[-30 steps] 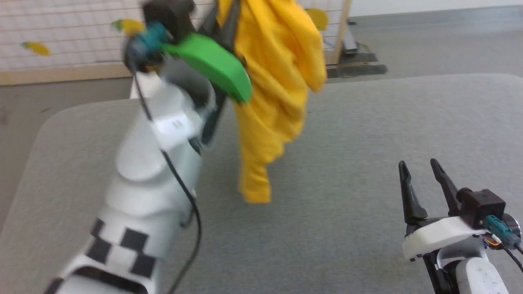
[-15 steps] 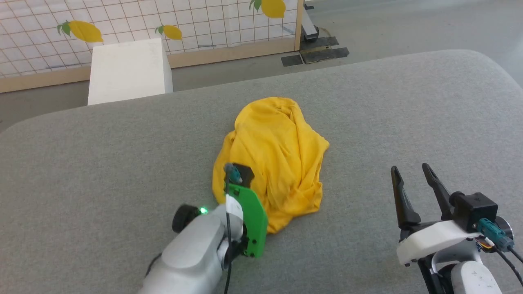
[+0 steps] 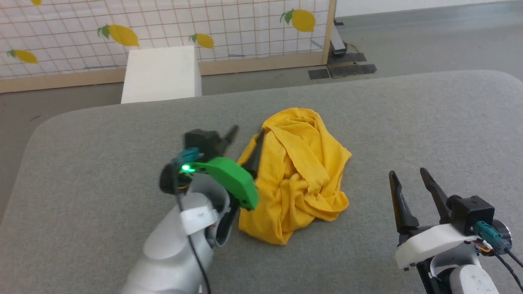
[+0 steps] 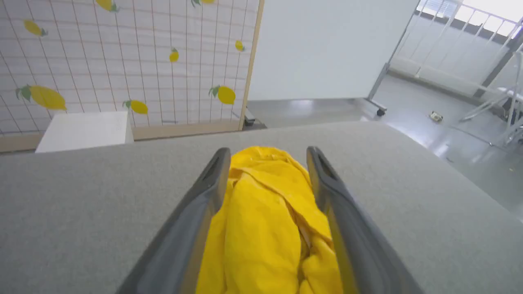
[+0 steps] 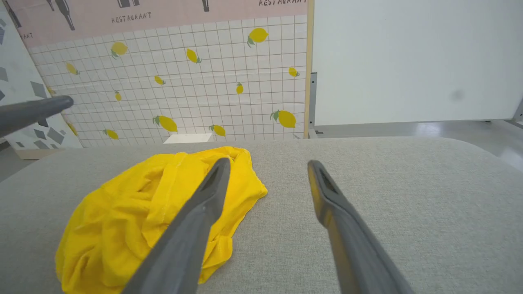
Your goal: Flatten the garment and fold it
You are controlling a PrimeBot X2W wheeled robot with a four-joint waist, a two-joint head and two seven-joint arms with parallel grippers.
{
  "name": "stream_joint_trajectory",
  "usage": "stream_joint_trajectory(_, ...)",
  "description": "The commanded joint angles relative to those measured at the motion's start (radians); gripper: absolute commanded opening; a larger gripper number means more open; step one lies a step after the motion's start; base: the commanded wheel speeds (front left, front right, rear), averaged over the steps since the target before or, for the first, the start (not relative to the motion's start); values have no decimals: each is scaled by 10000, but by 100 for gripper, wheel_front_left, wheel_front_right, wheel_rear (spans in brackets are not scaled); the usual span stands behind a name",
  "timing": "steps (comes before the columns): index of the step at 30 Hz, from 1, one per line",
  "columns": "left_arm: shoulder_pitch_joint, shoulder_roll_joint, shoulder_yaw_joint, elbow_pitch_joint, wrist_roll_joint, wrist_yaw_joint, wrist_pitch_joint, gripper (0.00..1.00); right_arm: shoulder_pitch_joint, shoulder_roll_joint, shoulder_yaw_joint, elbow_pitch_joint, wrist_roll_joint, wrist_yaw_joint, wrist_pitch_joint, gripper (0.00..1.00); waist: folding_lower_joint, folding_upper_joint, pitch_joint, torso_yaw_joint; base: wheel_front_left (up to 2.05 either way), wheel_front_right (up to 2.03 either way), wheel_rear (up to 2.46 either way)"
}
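In the head view, the crumpled bright yellow cotton T-shirt (image 3: 300,179) lies in a bunched heap near the middle of the grey fabric-covered table (image 3: 429,118), its print folded out of sight. The left gripper (image 3: 247,134), with a green plastic shell on its wrist, sits at the heap's left edge. Its two dark fingers are spread, and the right-hand one crosses the cloth's margin. It does not touch the fabric. The right gripper (image 3: 407,174) waits at the lower right, well apart from the shirt, with its fingers parted and nothing between them. Beyond the table stand a white rectangular box (image 3: 161,73) and a white grid-patterned panel with lemon prints (image 3: 229,24).

In the left wrist view, the grey fingers (image 4: 196,216) stand wide apart. The yellow folds show in the gap between them and run towards the far table edge.

In the right wrist view, the parted fingers (image 5: 347,228) point over bare grey fabric, and the shirt lies to their left, partly behind the left-hand finger.
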Motion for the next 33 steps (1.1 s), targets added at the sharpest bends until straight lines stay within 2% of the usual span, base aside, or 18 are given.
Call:
stream_joint_trajectory(1, 362, 281, 188, -197, 202, 161, -575, 100, 155, -3, 4, -80, -90, -15, 34, 100, 1, 0, -186, 247, 0, 0, 0)
stream_joint_trajectory(4, 781, 694, 727, -913, 512, 408, -1141, 100, 176, -3, 1, -170, -128, -15, 79, 100, 1, 0, -266, 414, 0, 0, 0)
stream_joint_trajectory(8, 1663, 1126, 1710, -2307, 1223, 693, -1207, 100, 221, -3, -41, -332, -189, -15, 155, 100, 1, 0, -311, 644, 0, 0, 0)
stream_joint_trajectory(15, 3598, 1344, 2910, -3487, 2242, 635, -1212, 100, 338, -3, -110, -511, -221, -15, 257, 100, 1, 0, -379, 1014, 0, 0, 0)
stream_joint_trajectory(19, 4345, 1141, 3526, -3960, 2638, 622, -1213, 100, 418, -3, -147, -595, -202, -15, 313, 100, 1, 0, -341, 1253, 0, 0, 0)
stream_joint_trajectory(27, 5126, 510, 4404, -4369, 3124, 306, -1214, 100, 356, -3, 82, -579, -118, -15, 568, 100, 1, 0, -205, 1578, 0, 0, 0)
stream_joint_trajectory(33, 5091, 115, 4721, -4489, 3406, 7, -1214, 100, -322, -3, 794, 44, -231, -15, 1773, 100, 1, 0, 10, 1826, 0, 0, 0)
